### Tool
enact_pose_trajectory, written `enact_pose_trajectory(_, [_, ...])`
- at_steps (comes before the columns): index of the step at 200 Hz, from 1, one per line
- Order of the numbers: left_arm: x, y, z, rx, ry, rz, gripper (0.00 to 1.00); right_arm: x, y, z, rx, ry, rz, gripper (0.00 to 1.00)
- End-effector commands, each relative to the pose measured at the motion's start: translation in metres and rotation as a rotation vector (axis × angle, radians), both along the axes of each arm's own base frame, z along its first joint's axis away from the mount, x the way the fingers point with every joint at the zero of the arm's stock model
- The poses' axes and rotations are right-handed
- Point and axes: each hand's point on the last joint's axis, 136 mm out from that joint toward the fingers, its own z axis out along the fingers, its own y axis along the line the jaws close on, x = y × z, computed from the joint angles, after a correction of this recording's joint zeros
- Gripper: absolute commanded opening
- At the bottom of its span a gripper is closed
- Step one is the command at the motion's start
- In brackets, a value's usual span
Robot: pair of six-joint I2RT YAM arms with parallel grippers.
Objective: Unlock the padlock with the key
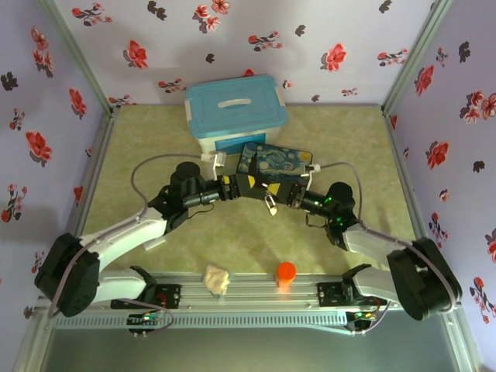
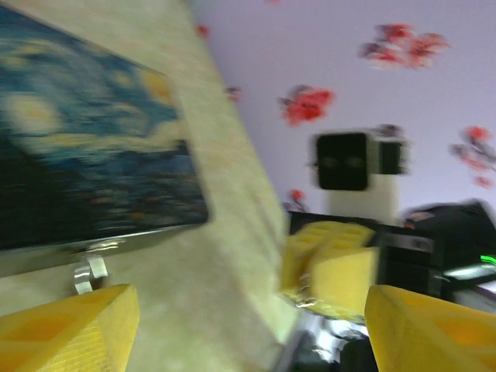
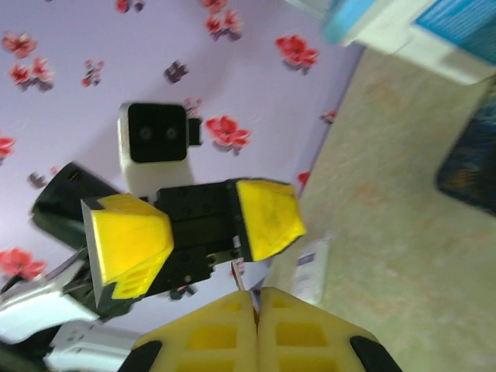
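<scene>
Left pincer (image 3: 198,232) – fingers spread wide, nothing between them. Right pincer (image 3: 257,306) – fingers pressed together, pinching a thin dark sliver, the key (image 3: 237,277), which projects from the tips. The two pincers face each other closely above the tabletop (image 1: 155,143). The padlock (image 1: 270,203) shows as a small pale shape between them, just beside the painted tin (image 1: 275,161); its detail is too small to tell.

Even, bright light; soft shadows; left wrist view badly motion-blurred.
</scene>
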Motion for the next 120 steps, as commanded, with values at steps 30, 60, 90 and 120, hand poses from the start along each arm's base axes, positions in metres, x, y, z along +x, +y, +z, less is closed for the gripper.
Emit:
enact_pose_trajectory(30, [-0.007, -0.003, -0.074, 0.365, 0.034, 0.108, 0.76, 0.005, -0.044, -0.057, -0.309, 0.113, -0.212, 0.0])
enact_pose_trajectory(60, [-0.013, -0.029, -0.103, 0.453, 0.008, 0.116, 0.74, -0.006, -0.059, -0.068, -0.376, 0.131, -0.253, 0.0])
enact_pose_trajectory(90, [-0.005, -0.051, -0.125, 0.461, 0.017, 0.121, 0.73, -0.015, -0.076, -0.08, -0.455, 0.153, -0.306, 0.0])
enact_pose_trajectory(120, [0.005, -0.063, -0.137, 0.519, -0.041, 0.159, 0.73, -0.021, -0.084, -0.089, -0.486, 0.169, -0.329, 0.0])
